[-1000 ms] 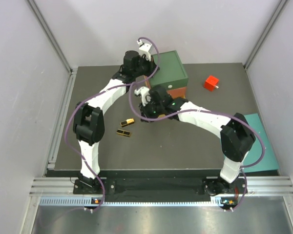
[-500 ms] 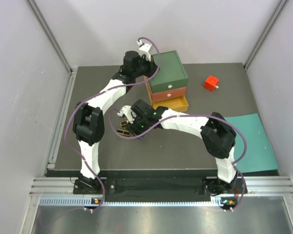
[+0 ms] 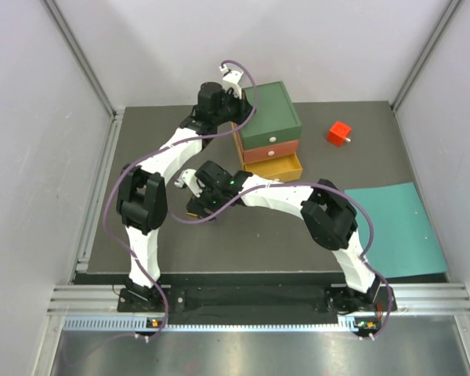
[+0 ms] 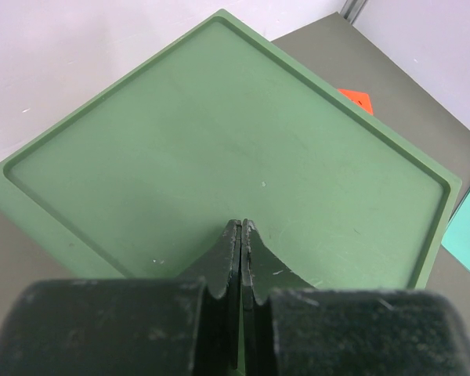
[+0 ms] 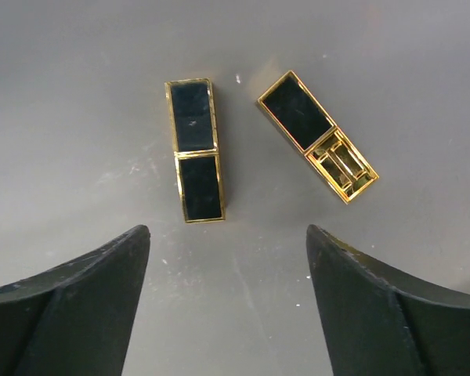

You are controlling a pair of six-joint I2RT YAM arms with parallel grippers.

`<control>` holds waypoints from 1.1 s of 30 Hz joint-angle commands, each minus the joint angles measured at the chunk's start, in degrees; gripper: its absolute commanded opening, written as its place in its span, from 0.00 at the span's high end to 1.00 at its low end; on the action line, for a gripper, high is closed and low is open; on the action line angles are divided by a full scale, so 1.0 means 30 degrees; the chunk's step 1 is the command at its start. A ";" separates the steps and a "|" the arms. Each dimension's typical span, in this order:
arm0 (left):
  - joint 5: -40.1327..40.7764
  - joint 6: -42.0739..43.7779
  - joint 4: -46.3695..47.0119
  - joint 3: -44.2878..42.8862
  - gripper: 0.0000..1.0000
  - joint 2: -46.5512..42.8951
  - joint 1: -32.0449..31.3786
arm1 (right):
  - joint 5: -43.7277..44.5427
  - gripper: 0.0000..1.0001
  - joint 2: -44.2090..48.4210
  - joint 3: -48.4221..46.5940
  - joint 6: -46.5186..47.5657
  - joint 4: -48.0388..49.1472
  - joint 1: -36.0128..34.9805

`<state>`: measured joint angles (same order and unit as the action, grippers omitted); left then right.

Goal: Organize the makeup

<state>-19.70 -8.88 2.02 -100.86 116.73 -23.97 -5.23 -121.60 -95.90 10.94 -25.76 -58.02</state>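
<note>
The right gripper (image 5: 227, 235) is held, fingers wide apart, above two gold-black cases (image 5: 196, 149), both left unstowed on the table (image 5: 78, 78). Farther back, the left gripper (image 4: 241, 229) is kept with fingers together over the drawer box (image 4: 219, 141), whose yellow drawer (image 3: 286, 167) is pulled out.

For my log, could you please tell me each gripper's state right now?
Left gripper: closed, holding nothing.
Right gripper: open, holding nothing.

a robotics lab test cell: plain pale panel walls (image 3: 31, 117) box in a dark bench (image 3: 258, 235), with the left arm (image 3: 145, 204) and right arm (image 3: 329, 215) bolted to an aluminium rail (image 3: 431, 299).
</note>
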 commanded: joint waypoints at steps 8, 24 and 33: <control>0.0855 0.0383 -0.7031 0.1833 1.00 0.1725 0.0342 | 0.0193 0.13 -0.1389 -0.2251 -0.0304 0.0704 -0.0260; 0.0884 0.0413 -0.7061 0.1979 1.00 0.1668 0.0342 | -0.2562 0.72 -0.2620 -0.2457 -0.1244 0.0560 -0.0084; 0.1060 0.0471 -0.6972 0.1950 1.00 0.1638 0.0342 | -0.1772 1.00 -0.2447 -0.1903 -0.0571 -0.0963 0.0062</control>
<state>-19.64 -8.86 2.83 -100.20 116.46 -23.97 -11.31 -128.73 -101.03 7.60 -25.17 -57.95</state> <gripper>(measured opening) 0.009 0.203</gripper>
